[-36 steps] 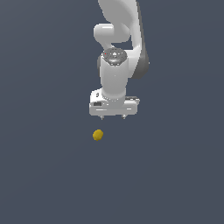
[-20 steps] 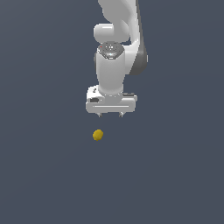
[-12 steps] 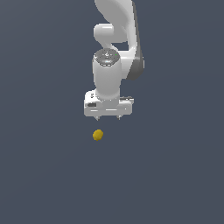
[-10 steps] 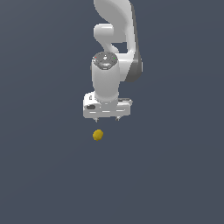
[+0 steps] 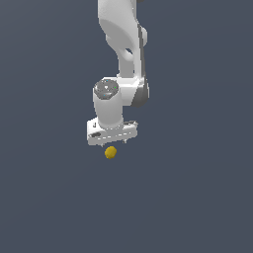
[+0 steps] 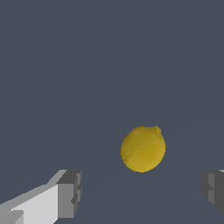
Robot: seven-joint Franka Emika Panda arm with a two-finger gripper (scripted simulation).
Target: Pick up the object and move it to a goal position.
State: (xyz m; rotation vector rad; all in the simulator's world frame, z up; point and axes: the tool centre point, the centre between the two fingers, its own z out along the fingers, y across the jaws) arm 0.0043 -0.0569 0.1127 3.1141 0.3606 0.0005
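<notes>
While the claw [image 5: 114, 144] hangs spread, the object [image 5: 111, 152] sits just below

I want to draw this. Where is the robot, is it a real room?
Probably not: it looks computer-made. A flat, plain grey floor fills everything, with only a white robot arm and a little yellow ball.

Wide-spread fingers [image 6: 65, 194] of the gripper [image 5: 113, 142] hang just above the ball [image 5: 111, 152], with a gap far broader than the fruit. Nothing else stands on the plain grey floor [image 5: 197, 197], leaving open room on every side.
</notes>
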